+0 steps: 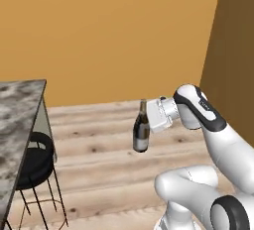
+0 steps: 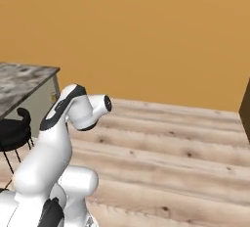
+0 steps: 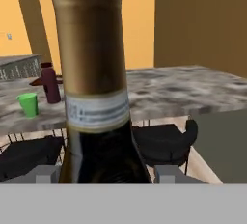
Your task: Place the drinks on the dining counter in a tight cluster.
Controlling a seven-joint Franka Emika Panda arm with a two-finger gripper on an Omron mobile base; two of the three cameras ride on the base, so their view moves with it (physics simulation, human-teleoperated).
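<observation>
The left base view showed the gripper (image 1: 147, 118) closed on the upright wine bottle (image 1: 141, 131), held in the air above the floor, well apart from the dining counter (image 1: 17, 120) and a stool (image 1: 34, 162). The right base view showed counter (image 2: 22, 85) and stool (image 2: 13, 130). The hand view alone showed, beyond the gripped bottle (image 3: 94, 78), a maroon bottle (image 3: 49, 83) and green cup (image 3: 29, 105) standing on the counter (image 3: 183, 90).

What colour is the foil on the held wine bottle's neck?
Gold-bronze foil on the wine bottle; clearest in the hand view.
</observation>
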